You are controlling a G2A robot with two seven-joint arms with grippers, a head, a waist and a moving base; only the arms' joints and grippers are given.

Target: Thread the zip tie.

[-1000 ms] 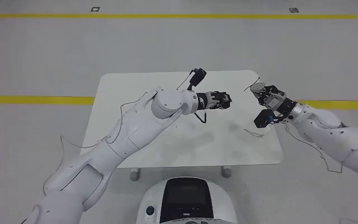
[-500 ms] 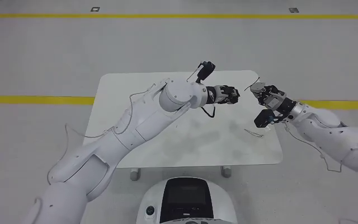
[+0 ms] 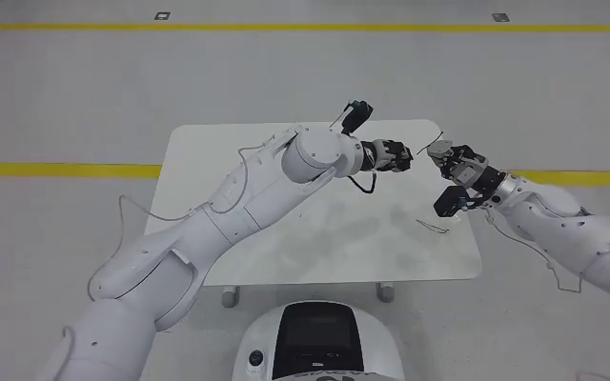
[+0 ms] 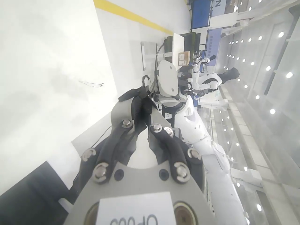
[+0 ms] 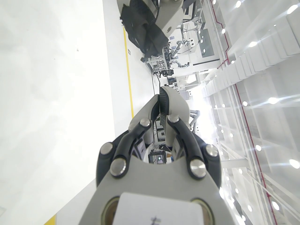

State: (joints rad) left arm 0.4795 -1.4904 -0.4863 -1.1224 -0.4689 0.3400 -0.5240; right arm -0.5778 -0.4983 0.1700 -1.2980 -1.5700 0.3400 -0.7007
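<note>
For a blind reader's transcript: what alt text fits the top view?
Over a white table, the left gripper sits close to the right gripper, which holds a thin black zip tie. A spare tie lies on the table.

"Where could a hand pass?"

"Along the table's (image 3: 286, 262) near edge and over its far left corner. The left arm (image 3: 248, 200) slants across the middle."

"And the far right corner?"

"Tight. The left gripper (image 3: 406, 155) and the right gripper (image 3: 438, 158) nearly meet. The zip tie (image 3: 431, 146) juts between them, and a second zip tie (image 3: 431, 227) lies near the right edge."
</note>
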